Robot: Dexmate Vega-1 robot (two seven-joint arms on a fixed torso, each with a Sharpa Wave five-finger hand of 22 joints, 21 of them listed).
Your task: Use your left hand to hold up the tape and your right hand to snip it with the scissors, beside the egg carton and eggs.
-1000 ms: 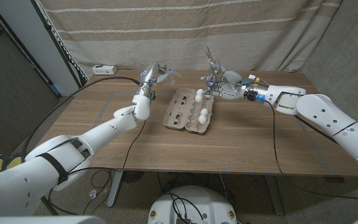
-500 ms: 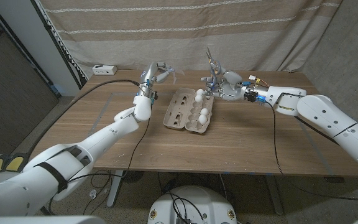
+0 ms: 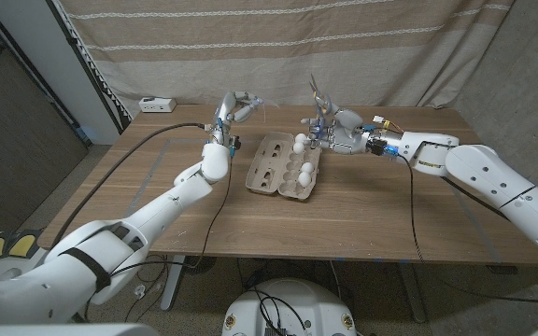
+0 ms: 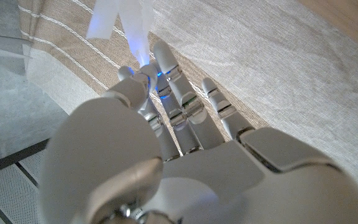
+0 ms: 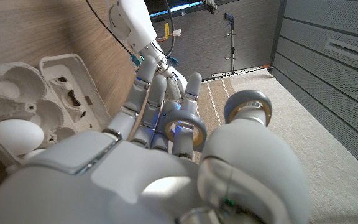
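Lifted slightly higher, left hand (image 3: 235, 106) pinching tape (image 3: 255, 105) at upper centre-left. Right hand (image 3: 336, 126) gripping scissors (image 3: 318, 98) above carton (image 3: 284, 165), blades up. Next: probably bring blades across to tape.

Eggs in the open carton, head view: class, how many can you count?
4 eggs, all in the carton's right half: two at the far end, two mid-row. The right hand may hide more.

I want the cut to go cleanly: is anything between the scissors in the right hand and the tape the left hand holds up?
The scissors in the right hand and the tape pinched by the left hand are raised apart above the egg carton's far end. Nothing visible stands in the air between them; the carton and eggs lie lower.
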